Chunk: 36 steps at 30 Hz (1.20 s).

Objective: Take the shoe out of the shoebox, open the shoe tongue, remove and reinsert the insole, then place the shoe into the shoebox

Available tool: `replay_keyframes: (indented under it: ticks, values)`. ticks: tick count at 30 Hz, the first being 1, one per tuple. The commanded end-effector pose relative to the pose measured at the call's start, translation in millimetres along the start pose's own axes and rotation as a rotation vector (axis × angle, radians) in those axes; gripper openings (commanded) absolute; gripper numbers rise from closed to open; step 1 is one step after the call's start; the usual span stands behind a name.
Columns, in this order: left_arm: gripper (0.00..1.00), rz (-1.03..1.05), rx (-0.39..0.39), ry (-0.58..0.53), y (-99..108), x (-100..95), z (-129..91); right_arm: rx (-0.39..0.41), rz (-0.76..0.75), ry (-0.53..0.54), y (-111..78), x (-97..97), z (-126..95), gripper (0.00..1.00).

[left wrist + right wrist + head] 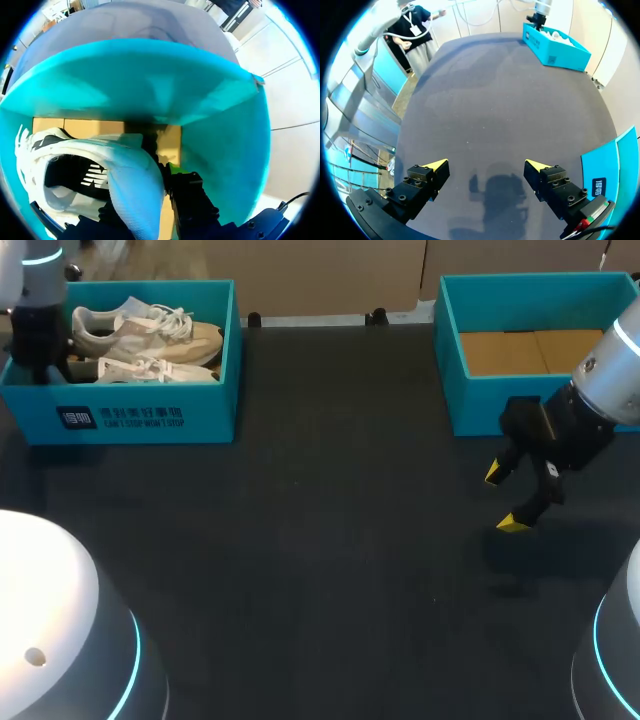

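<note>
Head view: at the far left of the dark table [330, 540], a teal shoebox [150, 415] holding a pair of pale shoes [140, 335], side by side on their soles, toes toward the box's right end. Left arm [35, 330] down into the box's left end, beside the heels, its gripper hidden there by the arm. At the far right, a second box [450, 390] of the same teal, with only a brown cardboard floor [520, 352] showing inside. Right gripper [503, 498] just in front of that box, above bare table, yellow tips spread apart and holding nothing, well away from the shoes.

Left wrist view: inside the shoebox [150, 85], teal walls all round and brown cardboard on the bottom. One white shoe [115, 160] directly at the left gripper [137, 195], opening turned toward the camera, its rear wall clamped between the two dark fingers.

Right wrist view: right gripper [486, 165] wide open over the table [495, 90], nothing between the tips. Shoebox [555, 52] far ahead at the table's other end, pale shoes [555, 35] just visible in it, left arm [540, 12] standing over it. Edge of the second box [615, 165] close beside one finger.
</note>
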<state>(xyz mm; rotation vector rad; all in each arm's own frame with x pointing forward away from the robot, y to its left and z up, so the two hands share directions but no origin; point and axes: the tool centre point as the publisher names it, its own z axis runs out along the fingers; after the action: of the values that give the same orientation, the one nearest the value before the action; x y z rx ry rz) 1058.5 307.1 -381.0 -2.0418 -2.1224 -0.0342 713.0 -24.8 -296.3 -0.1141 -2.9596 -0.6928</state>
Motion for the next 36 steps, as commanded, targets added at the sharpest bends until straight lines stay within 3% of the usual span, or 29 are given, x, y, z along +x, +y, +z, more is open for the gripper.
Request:
replay_keyframes:
  ticks: [1,21,30,36]
  values:
    - [0.00,-0.011,-0.003,0.005,-0.3,4.0,-12.7,0.002,0.000,-0.002,-0.3,0.9,0.5,1.00]
    - [0.00,-0.062,-0.041,0.013,1.8,24.9,-105.7,0.002,0.000,-0.002,-0.3,0.9,0.5,1.00]
    - [0.00,-0.036,-0.073,0.010,-21.3,29.4,-157.3,0.002,0.000,-0.002,-0.3,0.9,0.5,1.00]
    - [0.00,-0.034,-0.108,0.024,-57.6,24.5,-193.7,0.002,0.000,-0.002,-0.3,0.9,0.5,1.00]
